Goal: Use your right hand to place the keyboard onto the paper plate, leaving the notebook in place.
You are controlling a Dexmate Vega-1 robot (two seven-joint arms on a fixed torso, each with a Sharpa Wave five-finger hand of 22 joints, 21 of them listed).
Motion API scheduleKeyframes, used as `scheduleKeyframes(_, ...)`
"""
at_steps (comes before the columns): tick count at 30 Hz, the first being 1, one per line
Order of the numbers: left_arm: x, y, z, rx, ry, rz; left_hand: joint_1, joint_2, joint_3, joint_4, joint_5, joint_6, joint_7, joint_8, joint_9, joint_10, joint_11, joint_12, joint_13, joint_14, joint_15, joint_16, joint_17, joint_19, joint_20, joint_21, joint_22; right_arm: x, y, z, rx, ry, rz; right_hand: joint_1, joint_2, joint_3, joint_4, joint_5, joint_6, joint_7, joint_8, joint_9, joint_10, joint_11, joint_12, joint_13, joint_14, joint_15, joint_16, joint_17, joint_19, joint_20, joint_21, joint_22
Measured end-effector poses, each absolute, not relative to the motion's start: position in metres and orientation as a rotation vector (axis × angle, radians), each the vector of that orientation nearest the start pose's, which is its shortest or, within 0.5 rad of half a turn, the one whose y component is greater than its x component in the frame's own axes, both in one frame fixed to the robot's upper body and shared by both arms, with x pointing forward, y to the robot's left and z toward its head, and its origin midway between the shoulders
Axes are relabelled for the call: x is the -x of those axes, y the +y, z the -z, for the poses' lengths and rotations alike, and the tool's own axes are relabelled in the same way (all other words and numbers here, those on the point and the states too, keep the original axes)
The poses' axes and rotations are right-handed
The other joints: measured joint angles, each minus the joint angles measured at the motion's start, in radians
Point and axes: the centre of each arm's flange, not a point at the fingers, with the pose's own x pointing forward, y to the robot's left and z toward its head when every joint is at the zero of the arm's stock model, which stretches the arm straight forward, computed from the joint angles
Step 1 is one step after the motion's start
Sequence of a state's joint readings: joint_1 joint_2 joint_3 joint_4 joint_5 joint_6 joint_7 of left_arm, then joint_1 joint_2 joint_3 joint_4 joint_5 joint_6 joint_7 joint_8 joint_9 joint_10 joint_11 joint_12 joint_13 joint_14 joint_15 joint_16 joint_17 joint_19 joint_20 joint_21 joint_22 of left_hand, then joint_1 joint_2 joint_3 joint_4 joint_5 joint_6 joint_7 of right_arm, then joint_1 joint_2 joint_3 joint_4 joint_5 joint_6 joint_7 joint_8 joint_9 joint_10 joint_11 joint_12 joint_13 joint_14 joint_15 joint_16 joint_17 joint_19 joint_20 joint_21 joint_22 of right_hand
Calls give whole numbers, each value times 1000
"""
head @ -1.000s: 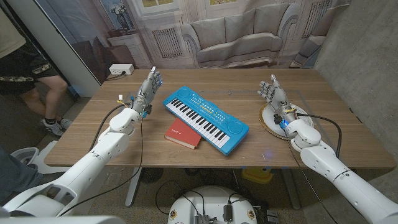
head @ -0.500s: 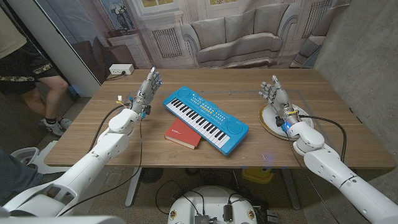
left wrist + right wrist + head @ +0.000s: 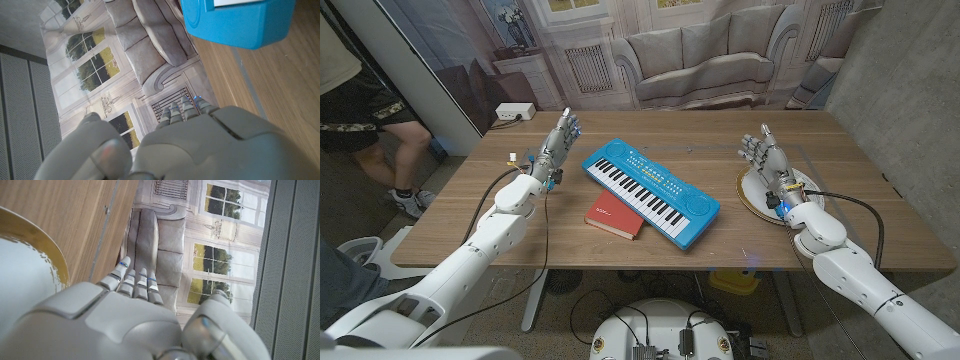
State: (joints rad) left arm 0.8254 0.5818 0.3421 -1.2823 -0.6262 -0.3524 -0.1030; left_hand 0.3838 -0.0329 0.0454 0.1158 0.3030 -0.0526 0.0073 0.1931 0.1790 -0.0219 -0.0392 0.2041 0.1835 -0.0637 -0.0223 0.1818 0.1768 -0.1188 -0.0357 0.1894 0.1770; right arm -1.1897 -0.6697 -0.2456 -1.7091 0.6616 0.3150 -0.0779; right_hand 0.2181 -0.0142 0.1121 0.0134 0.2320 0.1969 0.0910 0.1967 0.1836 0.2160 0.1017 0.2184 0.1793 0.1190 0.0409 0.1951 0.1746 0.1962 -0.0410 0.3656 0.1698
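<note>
The wooden table (image 3: pixel 720 135) carries it all, and the blue keyboard (image 3: pixel 650 190) lies diagonally mid-table, long, rigid plastic, probably light but awkward for 1 hand. I'd take it across its width near the right end, or nearer the middle for balance; the smooth casing may slip. The red notebook (image 3: pixel 615 215) sits against its near left edge, so lift clear rather than drag. The paper plate (image 3: pixel 756 194), gold-rimmed, lies right, flimsy and smaller than the keyboard. Right hand (image 3: pixel 767 160) hovers over the plate, fingers up, holding nothing. Left hand (image 3: pixel 558 145) stands spread, empty, left of the keyboard.
</note>
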Motion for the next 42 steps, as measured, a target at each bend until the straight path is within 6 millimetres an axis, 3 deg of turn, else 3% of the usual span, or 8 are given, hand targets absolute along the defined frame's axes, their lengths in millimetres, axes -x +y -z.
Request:
scheduleKeyframes(16,-640,325,5,-63,-668,212,3,3,0,0,0,0,0,0,0,0,0,0,0,0,0,0,3,0,0,0,0,-541,-305,60,-9,-640,-226,0,0,-4,-4,0,5,5,0,0,7,15,2,0,20,9,0,0,21,0,-8,0)
scheduleKeyframes(42,-631,322,5,-55,-694,205,8,8,-4,-4,0,-4,4,0,0,0,0,0,0,0,0,0,3,0,0,0,0,-521,-307,65,-7,-589,-282,11,-3,-8,-8,0,19,27,0,0,25,32,4,0,64,18,5,0,80,23,-8,0)
